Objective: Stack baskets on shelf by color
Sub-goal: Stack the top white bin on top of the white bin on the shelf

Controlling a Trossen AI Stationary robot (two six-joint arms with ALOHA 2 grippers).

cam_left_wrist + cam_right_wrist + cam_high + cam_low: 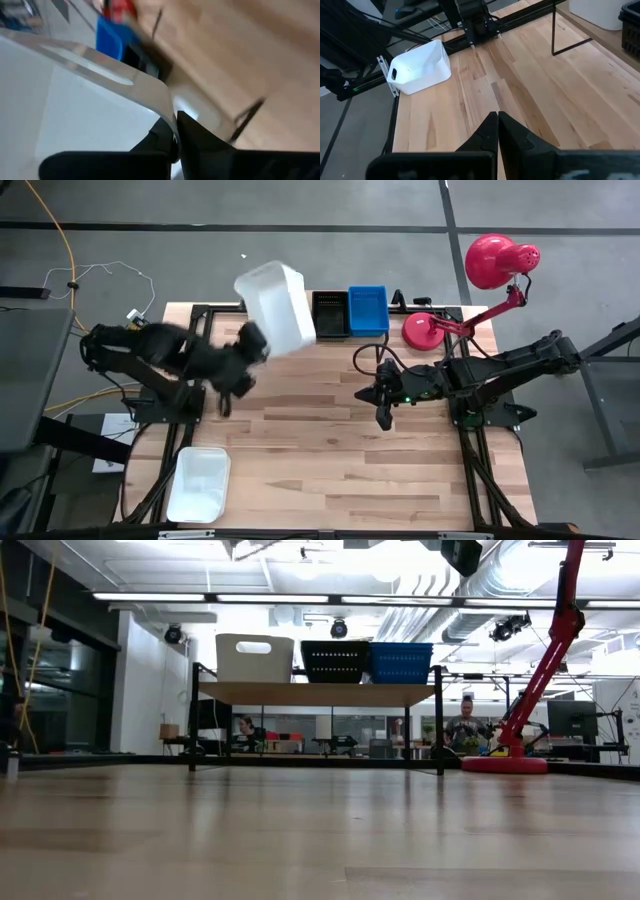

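Up top center, left gripper (252, 350) pinches a white basket (276, 307) rim at the shelf's (315, 693) left end; right gripper (385, 420) pressed together mid-counter.

white basket (276, 307) | black basket (330, 313) | blue basket (368, 310) | light wood shelf (315, 693) | red lamp (492, 262)

three white baskets (276, 305) (198, 483), one black basket (331, 313), one blue basket (368, 311). one shelf (315, 693). one red lamp (470, 290).
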